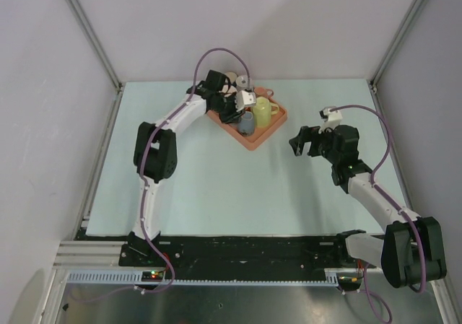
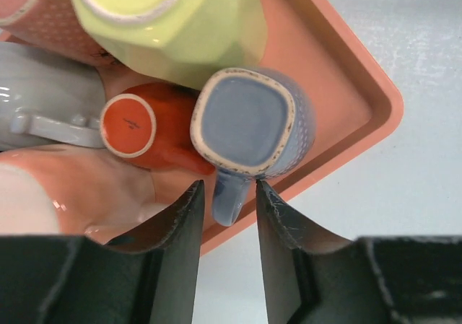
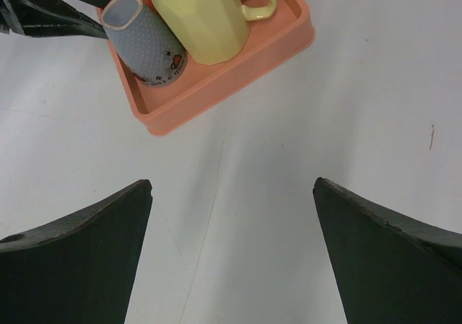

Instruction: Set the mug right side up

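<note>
1. The blue mug (image 2: 245,122) stands upside down, base up, in a corner of the tray (image 2: 361,100). Its handle (image 2: 229,198) points at the left gripper (image 2: 229,226).
2. That gripper's jaws stand narrowed astride the handle, with a sliver of gap on each side, so no pinch shows yet.
3. The handle looks short and glazed. A hold near its tip could slip as the mug swings over, and the mug would drop back onto the tray.
4. The red cup (image 2: 128,125) sits tight against the blue mug, seemingly touching it, and the yellow mug (image 2: 173,28) stands just beside it. A slanted lift may drag or topple either one.
5. The tray's rim runs under the handle, so a low finger could catch it and shove the tray.
6. The right gripper (image 3: 231,255) hangs spread wide, holding nothing, well apart from the tray.
7. The table (image 1: 216,187) is pale and smooth. Plain white walls (image 1: 216,21) and metal frame posts (image 1: 90,32) enclose it.
</note>
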Tool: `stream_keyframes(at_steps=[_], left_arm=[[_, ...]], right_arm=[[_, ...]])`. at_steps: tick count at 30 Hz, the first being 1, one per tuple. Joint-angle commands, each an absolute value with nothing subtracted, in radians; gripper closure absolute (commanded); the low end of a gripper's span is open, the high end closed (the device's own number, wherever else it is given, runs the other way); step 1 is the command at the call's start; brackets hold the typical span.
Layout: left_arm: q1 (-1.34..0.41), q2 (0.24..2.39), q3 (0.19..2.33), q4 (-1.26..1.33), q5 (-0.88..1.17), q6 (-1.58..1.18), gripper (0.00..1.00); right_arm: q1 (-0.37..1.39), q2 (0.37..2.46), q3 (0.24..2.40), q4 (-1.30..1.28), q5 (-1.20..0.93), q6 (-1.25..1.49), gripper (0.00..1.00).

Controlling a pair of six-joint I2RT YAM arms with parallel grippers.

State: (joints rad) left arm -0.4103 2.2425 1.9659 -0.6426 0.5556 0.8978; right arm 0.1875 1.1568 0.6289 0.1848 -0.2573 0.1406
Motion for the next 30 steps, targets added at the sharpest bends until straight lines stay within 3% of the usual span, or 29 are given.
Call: stream_keyframes(at_steps=[1, 17, 22, 30], left_arm=[[-0.441, 2.254, 1.966, -0.66, 0.498, 0.981, 0.61], [-0.476, 2.262, 1.953, -0.717, 0.417, 1.037, 0.71], [-0.478, 2.265, 1.98, -0.718, 0.417, 1.015, 0.97], [-0.479, 2.218, 2.069, -0.717, 0.442, 0.694, 1.0]], right_arm=[[0.193, 1.119, 0.673, 0.17, -0.224, 0.108, 0.0], [0.193, 1.086, 0.673, 0.164, -0.189, 0.074, 0.0], [0.192, 1.071, 0.684, 0.142, -0.179, 0.067, 0.0], [0.193, 1.025, 0.702, 0.093, -0.156, 0.107, 0.0]])
